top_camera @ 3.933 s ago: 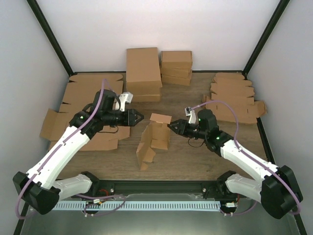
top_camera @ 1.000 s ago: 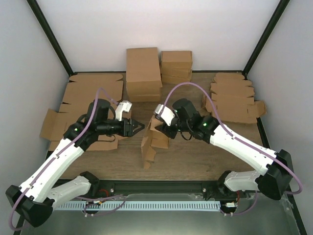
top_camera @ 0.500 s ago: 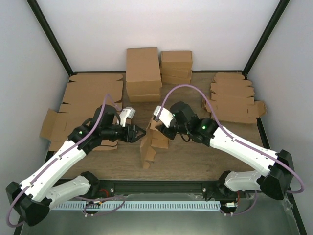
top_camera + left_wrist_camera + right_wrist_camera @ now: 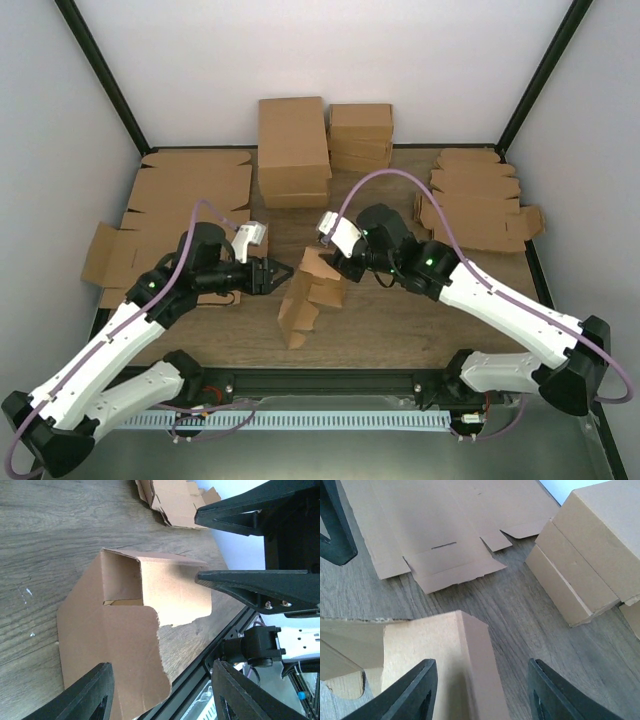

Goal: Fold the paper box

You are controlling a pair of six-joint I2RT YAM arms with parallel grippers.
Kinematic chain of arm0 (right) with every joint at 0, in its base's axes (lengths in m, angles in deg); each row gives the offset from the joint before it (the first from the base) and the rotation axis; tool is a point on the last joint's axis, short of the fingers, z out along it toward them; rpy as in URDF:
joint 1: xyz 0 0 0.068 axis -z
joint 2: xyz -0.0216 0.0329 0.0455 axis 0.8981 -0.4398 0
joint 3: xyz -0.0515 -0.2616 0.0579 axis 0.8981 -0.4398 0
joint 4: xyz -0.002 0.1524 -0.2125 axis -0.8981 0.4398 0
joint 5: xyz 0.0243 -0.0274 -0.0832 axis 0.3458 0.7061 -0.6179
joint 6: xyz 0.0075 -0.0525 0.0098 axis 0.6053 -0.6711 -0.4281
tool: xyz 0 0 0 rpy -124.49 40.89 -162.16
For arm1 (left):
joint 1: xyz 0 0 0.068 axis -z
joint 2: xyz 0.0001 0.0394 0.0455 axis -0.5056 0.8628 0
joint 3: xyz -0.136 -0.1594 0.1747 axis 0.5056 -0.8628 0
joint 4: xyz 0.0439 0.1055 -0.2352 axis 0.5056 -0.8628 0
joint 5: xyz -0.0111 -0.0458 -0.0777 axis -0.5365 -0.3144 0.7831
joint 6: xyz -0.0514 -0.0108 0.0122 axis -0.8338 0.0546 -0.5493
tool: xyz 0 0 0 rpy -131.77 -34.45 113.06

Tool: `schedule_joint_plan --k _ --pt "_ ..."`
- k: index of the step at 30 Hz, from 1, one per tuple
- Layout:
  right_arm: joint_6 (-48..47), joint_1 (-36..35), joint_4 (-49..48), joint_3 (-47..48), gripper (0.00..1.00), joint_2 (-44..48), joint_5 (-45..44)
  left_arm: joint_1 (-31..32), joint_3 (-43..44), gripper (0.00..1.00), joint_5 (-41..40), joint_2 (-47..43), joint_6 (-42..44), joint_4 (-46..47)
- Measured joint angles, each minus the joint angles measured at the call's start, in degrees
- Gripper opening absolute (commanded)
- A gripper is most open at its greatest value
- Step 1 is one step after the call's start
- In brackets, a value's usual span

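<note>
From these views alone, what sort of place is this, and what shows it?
Probably a robot test cell for box folding: white walls around a wooden table, stacked flat cardboard blanks, folded boxes at the back.

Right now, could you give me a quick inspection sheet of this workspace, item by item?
Surface: wooden table, no spills seen.
Job's things: paper box stands half-folded at the middle, flaps loose.
Clutter: flat cardboard sheets on the left; closed boxes stacked at the back; cut-out blanks on the right.
End effectors: left end effector open, facing the box from its left, not gripping; right end effector open, fingers astride the box's top edge.
Cables: purple cable loops above the left arm, another above the right; no snag seen.
Surroundings: white walls, black frame posts.
</note>
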Motion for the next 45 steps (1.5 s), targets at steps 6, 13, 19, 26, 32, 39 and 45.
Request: schedule_joint_plan --k 6,13,19,26,32,39,45 --pt "-0.61 0.00 1.70 1.20 0.48 -3.61 1.66 0.00 0.00 0.57 -0.42 -0.83 -0.15 -0.26" --pt "-0.63 0.00 4.98 1.20 0.42 -7.15 2.80 0.00 -0.55 0.57 -1.14 -1.51 -0.33 -0.94" --pt "-0.61 -0.37 4.61 0.15 0.51 -7.13 1.01 0.00 -2.10 0.56 -1.60 -3.48 -1.55 -0.28" --pt "-1.86 -2.62 1.68 -2.21 0.51 -6.51 -3.76 0.00 -3.26 0.54 -1.81 -2.05 -2.32 1.46" --pt "-3.96 -5.20 -1.73 -5.29 0.52 -5.09 -9.77 -0.55 -5.70 0.50 -1.40 -1.22 -3.54 4.70" --pt "-7.39 -8.24 -6.49 -9.70 0.52 -2.16 -15.17 -8.66 -7.58 0.36 2.78 1.29 -4.63 8.07" --pt "-8.98 -8.31 -9.14 -9.77 0.52 -2.05 -18.67 -14.71 -7.30 0.28 6.95 9.03 -4.42 11.93"
